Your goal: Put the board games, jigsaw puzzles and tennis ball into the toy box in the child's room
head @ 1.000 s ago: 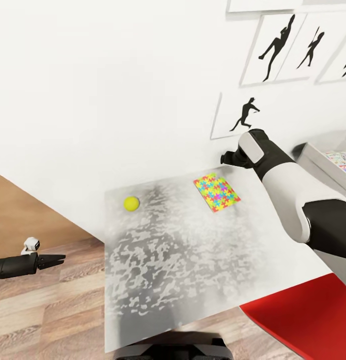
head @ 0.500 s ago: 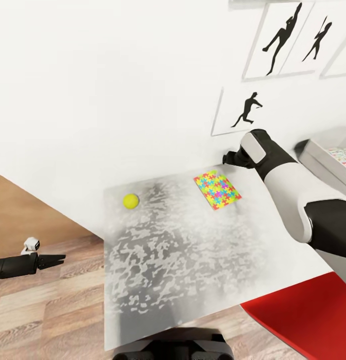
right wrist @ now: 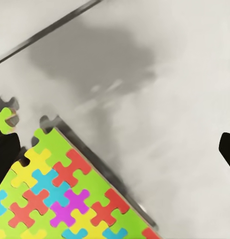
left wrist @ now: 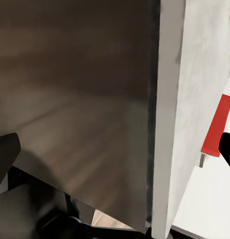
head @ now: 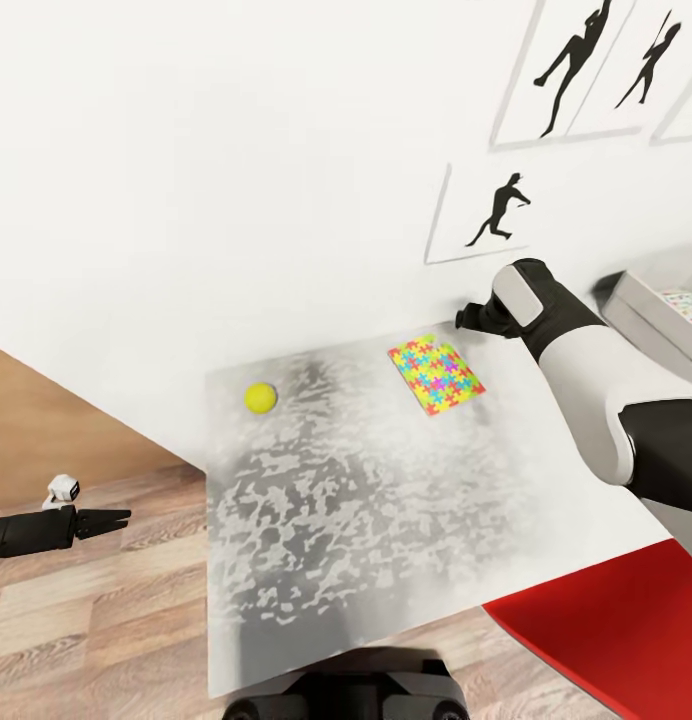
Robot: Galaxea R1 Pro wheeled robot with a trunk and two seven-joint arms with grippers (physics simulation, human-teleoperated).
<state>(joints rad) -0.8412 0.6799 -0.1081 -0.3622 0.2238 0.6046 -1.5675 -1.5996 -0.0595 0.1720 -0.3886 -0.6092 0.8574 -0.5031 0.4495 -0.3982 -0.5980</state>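
Approach to the jigsaw puzzle [head: 435,373] is the step in hand, judged from the pose of the right arm. The puzzle lies flat on the surface [head: 366,520], near the wall edge. The tennis ball [head: 260,397] rests well apart from it toward the robot's left. The toy box [head: 654,318] stands at the right edge of the head view with a printed item inside.

1. Right gripper [head: 470,318]: it hangs just beyond the far corner of the puzzle, close to the wall. In the right wrist view its 2 fingertips [right wrist: 5,152] stand wide apart, so it is released and holds nothing. The puzzle corner [right wrist: 60,194] lies to 1 side of the gap, not centred.
2. Shift the gripper so that the puzzle edge sits between the fingertips before descending.
3. The board is thin and flat. Expect a poor top-down grip. Take it across a free edge, with 1 fingertip low against the surface.
4. Keep clear of the wall during the descent.

Left gripper [head: 111,518]: it hangs idle over the wood floor [head: 106,600], beside the surface end, fingers spread wide apart and carrying nothing.
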